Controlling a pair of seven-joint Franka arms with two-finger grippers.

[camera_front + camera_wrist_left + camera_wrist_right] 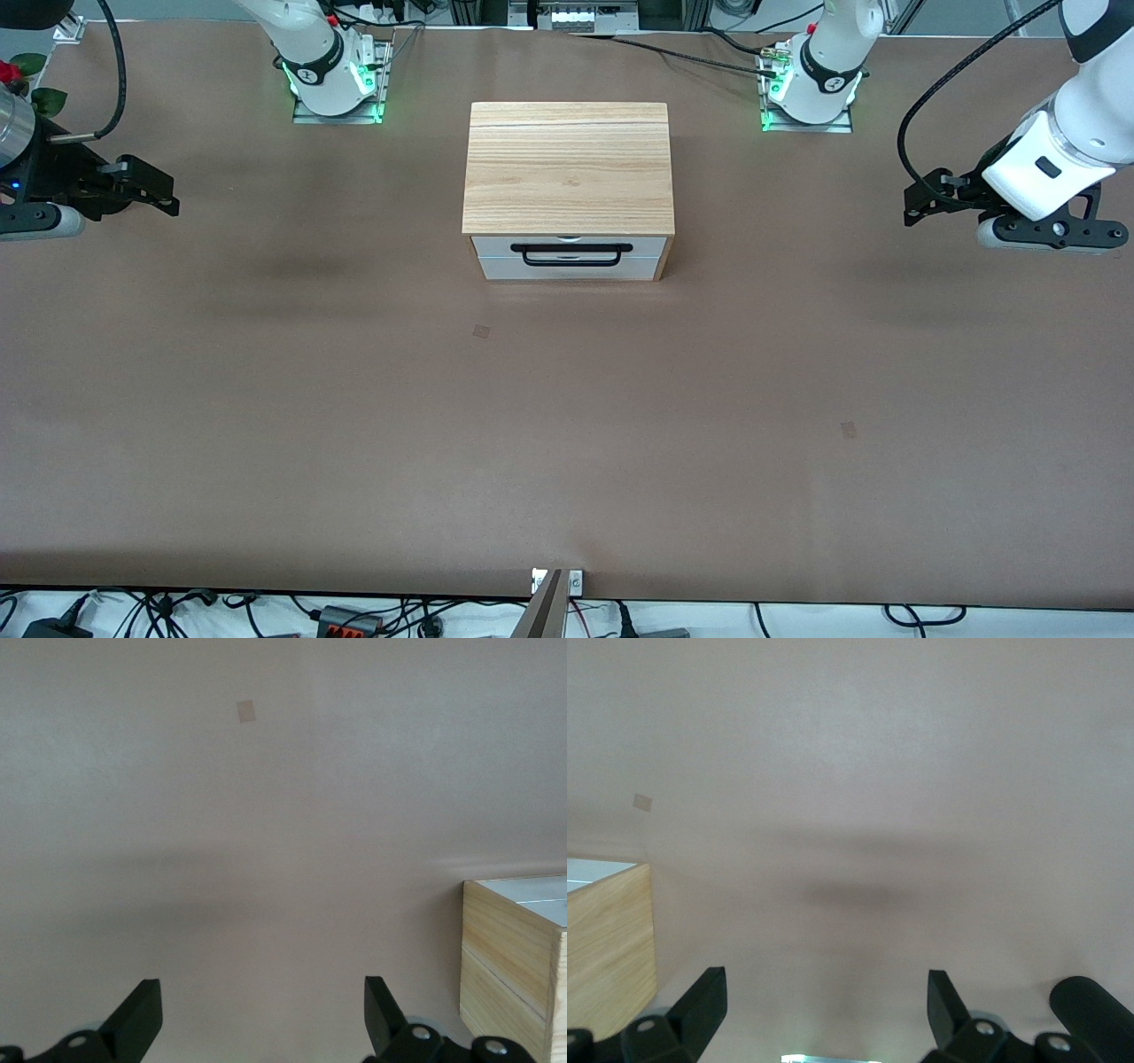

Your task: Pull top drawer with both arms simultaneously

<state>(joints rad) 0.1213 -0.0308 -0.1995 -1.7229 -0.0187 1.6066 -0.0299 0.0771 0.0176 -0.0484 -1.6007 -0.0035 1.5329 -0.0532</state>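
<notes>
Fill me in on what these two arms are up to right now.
Nothing is being handled yet. The light wood cabinet sits mid-table with its white top drawer shut, the black bar handle untouched. The left gripper hangs open over the brown table at its own end, the right gripper open at the other; neither is near the drawer.

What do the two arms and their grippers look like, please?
Both arms are glossy white with black joint bands, on bases lit green. Black cables loop to each wrist. The left gripper and right gripper are matte black, each with two wedge-shaped fingers and silver screws at the finger mounts.
</notes>
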